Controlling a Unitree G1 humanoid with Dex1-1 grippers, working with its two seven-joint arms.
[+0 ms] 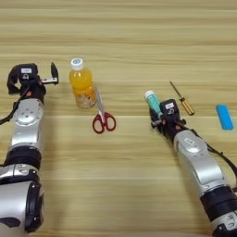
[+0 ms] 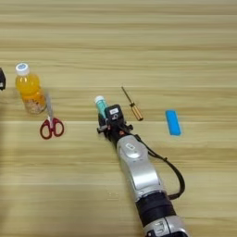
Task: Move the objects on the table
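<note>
where the right end effector (image 1: 159,115) sits, the glue stick (image 1: 151,99) touches it.

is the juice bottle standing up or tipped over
Standing upright: the orange-juice bottle rests on its base on the table, white cap at the top.

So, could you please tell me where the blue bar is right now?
The blue bar lies flat at the table's far right, just right of the screwdriver and apart from it.
</note>
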